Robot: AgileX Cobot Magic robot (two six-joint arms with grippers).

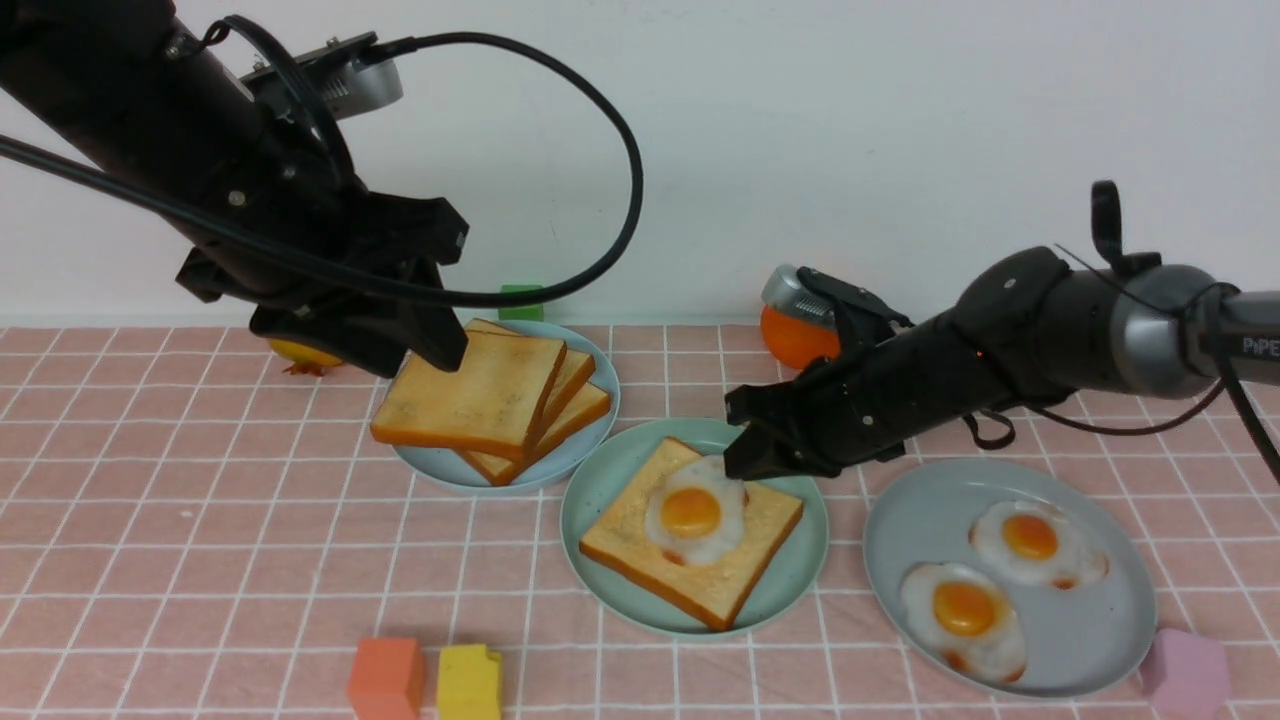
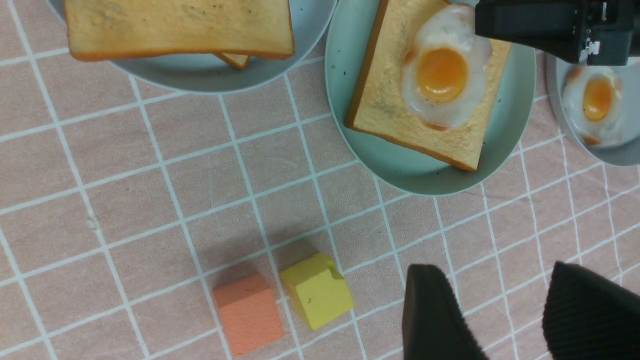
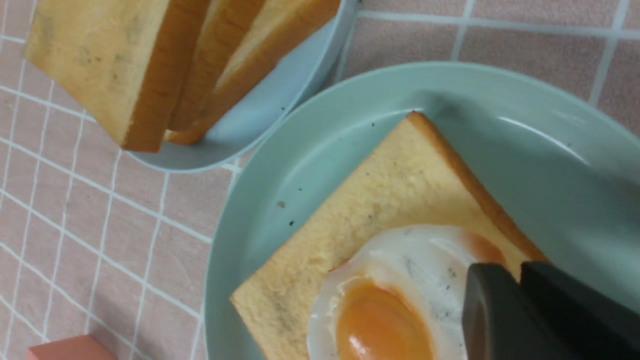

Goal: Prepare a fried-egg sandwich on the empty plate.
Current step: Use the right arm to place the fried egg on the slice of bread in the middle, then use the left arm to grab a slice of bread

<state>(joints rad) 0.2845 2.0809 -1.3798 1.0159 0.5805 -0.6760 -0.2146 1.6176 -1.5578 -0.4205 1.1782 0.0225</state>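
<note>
The bench (pink checked cloth) carries three plates in a row. A pale blue plate on the left holds a leaning stack of toast, the mint-green plate is in the middle, and a grey plate on the right holds spare eggs. On the mint-green plate lies one slice of toast with an egg on top, so the sandwich is half built and lacks its lid.

The risks, as I judge them:
- The right arm reaches low over the middle plate, so a top slice brought in now could knock against it.
- The top slice of the stack overhangs its plate's rim and could slip off under a poor grip.
- The egg sits towards the slice's far corner, so if its white clings to the right jaws it could be dragged off the slice.

The right jaws are nearly together, with only a thin slit between them, and their tips are at the edge of the egg white. I cannot tell whether they pinch it. The left jaws, on the left arm, stand wide apart above the bench with nothing between them.
</note>
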